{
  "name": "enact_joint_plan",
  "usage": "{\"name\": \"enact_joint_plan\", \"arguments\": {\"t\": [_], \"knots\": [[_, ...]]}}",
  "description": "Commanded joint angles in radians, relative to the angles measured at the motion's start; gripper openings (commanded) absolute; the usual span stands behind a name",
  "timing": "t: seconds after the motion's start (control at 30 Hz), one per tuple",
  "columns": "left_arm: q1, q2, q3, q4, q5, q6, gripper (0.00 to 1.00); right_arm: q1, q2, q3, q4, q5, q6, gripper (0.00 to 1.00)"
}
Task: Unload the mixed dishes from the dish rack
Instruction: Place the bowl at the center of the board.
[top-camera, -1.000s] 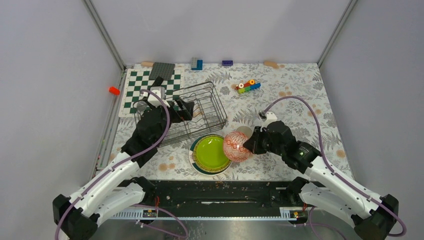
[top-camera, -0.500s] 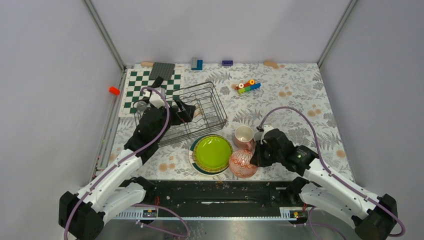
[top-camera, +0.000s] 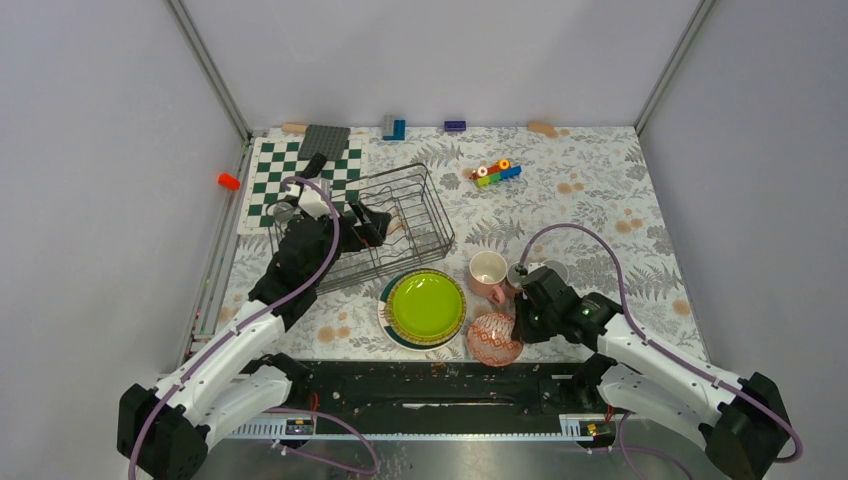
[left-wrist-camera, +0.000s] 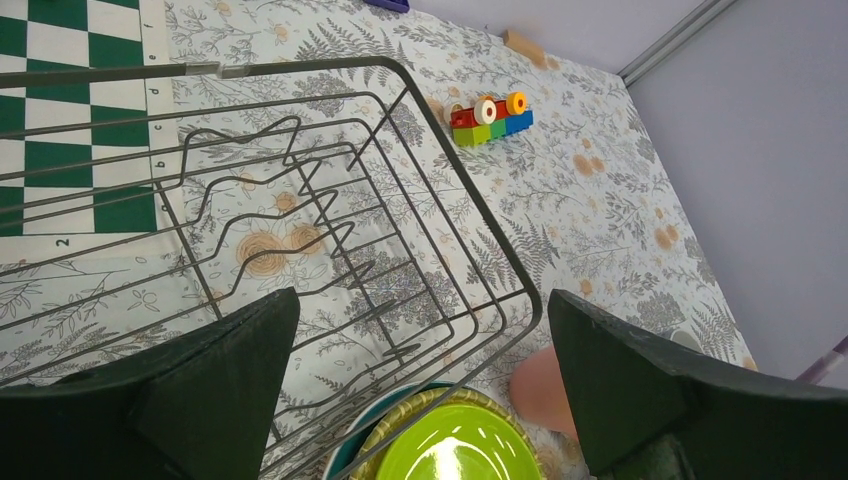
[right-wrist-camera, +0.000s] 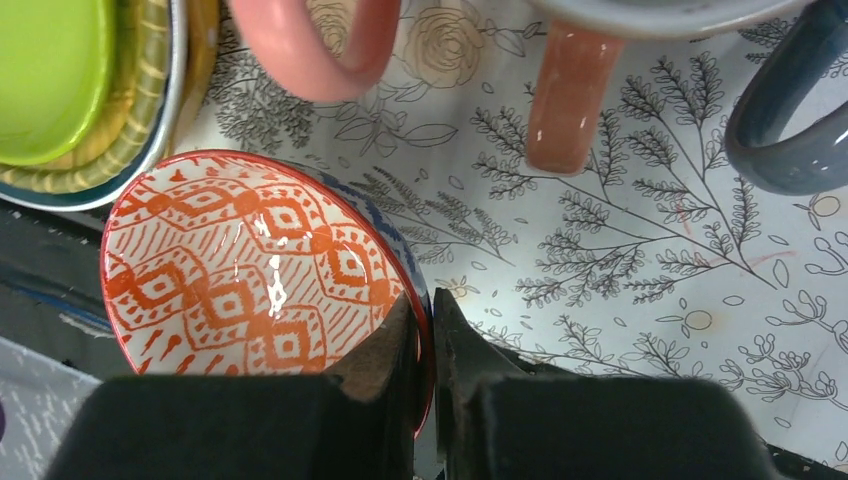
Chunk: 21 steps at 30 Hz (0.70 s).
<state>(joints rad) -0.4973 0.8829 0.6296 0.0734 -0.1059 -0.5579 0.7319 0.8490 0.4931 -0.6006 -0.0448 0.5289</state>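
Observation:
The black wire dish rack (top-camera: 400, 215) stands left of centre and looks empty in the left wrist view (left-wrist-camera: 300, 200). My left gripper (top-camera: 368, 225) is open and empty above the rack's middle. The lime-green plate (top-camera: 425, 305) lies on top of a yellow plate and a dark-rimmed white plate in front of the rack (left-wrist-camera: 455, 455). A pink cup (top-camera: 488, 272) stands to their right. My right gripper (top-camera: 516, 328) is shut on the rim of the red-patterned bowl (top-camera: 492, 340), which sits upright by the table's front edge (right-wrist-camera: 250, 260). The right jaws (right-wrist-camera: 430, 310) pinch the rim.
A green-and-white chequered board (top-camera: 290, 175) lies behind the rack. Coloured toy bricks (top-camera: 497, 172) and more bricks (top-camera: 394, 127) lie at the back. A second pink cup handle (right-wrist-camera: 570, 95) and a grey mug handle (right-wrist-camera: 790, 140) are close beyond the bowl.
My right gripper has carried the bowl from beside the plates down and nearer, to the table by the front edge, turning it upright. The left arm has barely moved.

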Motion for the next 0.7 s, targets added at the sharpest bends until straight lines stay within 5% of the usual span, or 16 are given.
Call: {"name": "enact_joint_plan", "arguments": {"t": [0.0,0.47,0.67], "knots": [[0.006,-0.009,-0.002,0.06,0.025,0.015,0.99,0.007,0.013,-0.018,0.059,0.039,0.021,0.1],[0.006,0.002,-0.006,0.077,0.049,0.04,0.99,0.007,-0.026,-0.081,0.134,0.106,0.06,0.19],[0.006,0.005,-0.005,0.076,0.052,0.042,0.99,0.007,-0.05,-0.085,0.128,0.101,0.075,0.41]]}}
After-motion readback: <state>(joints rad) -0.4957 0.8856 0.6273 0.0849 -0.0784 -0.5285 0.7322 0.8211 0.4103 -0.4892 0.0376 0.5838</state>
